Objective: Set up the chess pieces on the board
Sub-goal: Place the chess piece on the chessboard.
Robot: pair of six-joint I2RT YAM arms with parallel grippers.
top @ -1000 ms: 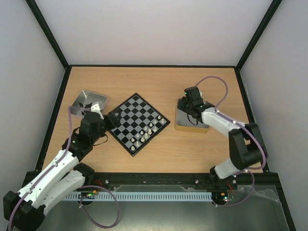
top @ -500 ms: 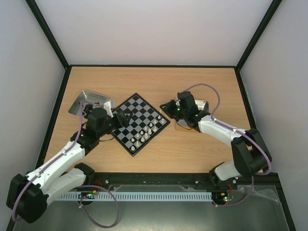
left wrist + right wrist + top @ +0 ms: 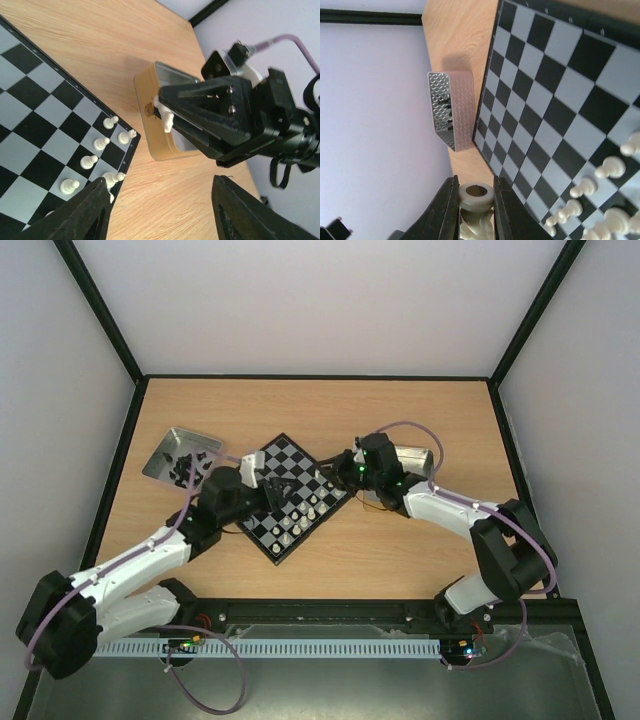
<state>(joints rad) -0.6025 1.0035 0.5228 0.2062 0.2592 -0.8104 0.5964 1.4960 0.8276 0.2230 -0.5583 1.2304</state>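
- The board (image 3: pixel 293 461) lies turned like a diamond at the middle of the table (image 3: pixel 330 405). This puts one side toward each arm.
- A double row of white pieces (image 3: pixel 101 143) stands along the board's five o'clock side. The squares toward eleven o'clock look bare, so the setup seems well short of half done.
- The right end effector (image 3: pixel 163 113) is clenched on a cream piece (image 3: pixel 476 193). It hangs just inside the board's edge, at about two o'clock from the board's centre.
- In the right wrist view the piece shows its ringed top to the camera. It is pinched by the body, which probably leaves the base free to go down flat on a square.
- The right-hand tray (image 3: pixel 150 141) sits just behind that end effector at three o'clock. It is likely the stock of white pieces and is kept within short reach.
- The left end effector (image 3: pixel 161 184) hovers over the board's middle with its fingers spread and nothing between them, so it is released.
- A metal tray (image 3: pixel 160 468) at ten o'clock holds dark pieces (image 3: pixel 186 466), on the left arm's side.
- The two end effectors are close together over the board, so a collision is the main risk.
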